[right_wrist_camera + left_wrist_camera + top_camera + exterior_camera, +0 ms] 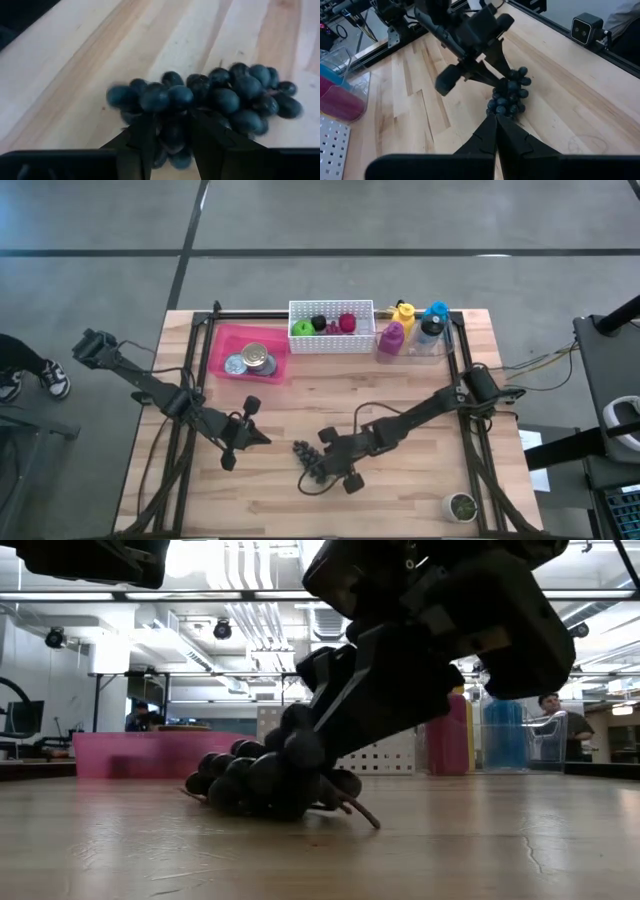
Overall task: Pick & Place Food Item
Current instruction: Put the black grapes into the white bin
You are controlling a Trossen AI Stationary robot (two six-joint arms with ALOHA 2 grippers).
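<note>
Down on the pale wood table [400, 390], the right gripper [322, 462] pinches a bunch of dark grapes [310, 460].
Planks run across the table under a black frame; the low view alone shows the room behind, with ceiling lights and a person [553, 712] seated far off; the bunch lies on the boards near the front middle, its long axis roughly level, the stem [357, 808] trailing on the wood in the low view; the right wrist view shows both fingers [142, 137] clamped on lower grapes; the left gripper [262, 438], pressed together, hovers just beside; a pink tray [228, 340] and white basket [330, 342] sit at the back.
</note>
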